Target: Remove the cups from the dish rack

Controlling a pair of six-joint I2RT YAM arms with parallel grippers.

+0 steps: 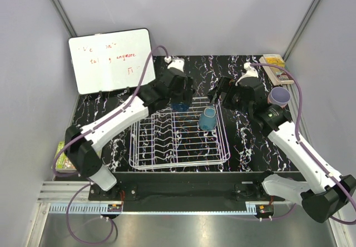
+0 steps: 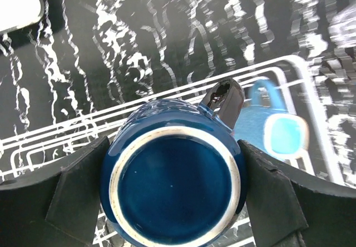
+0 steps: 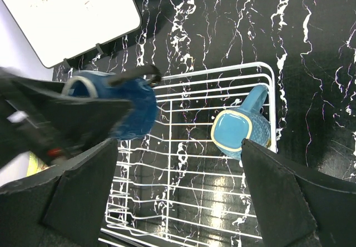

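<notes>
Dark blue cup (image 2: 175,183): it sits upside down at the middle of the far side of the dish rack (image 1: 178,164), with its flat bottom facing up.
Left fingers (image 2: 78,197): one is on each side of the dark blue cup and both press on it, so they are pinching it.
Right fingers (image 3: 72,197): they are spread wide with nothing between them, and they hang over the far right part of the rack.
Light blue cup (image 1: 208,119): it is in the rack on the far right side, tipped over, just beside the dark one.
Purple cup (image 1: 278,95): it stands on the desk (image 1: 250,141), to the right of the rack.
How it will handle: the dark cup looks hard, shiny and a bit heavy. It could slip, and it could break if it falls.
Where to hold: across the round sides, away from the handle (image 2: 222,99).
Left wrist view: it shows the handle and the fingers touching the cup. In the top view the arm hides most of this.
Top view: only this one shows the whole rack and the purple cup.
Lifted or not: no view makes this clear.
</notes>
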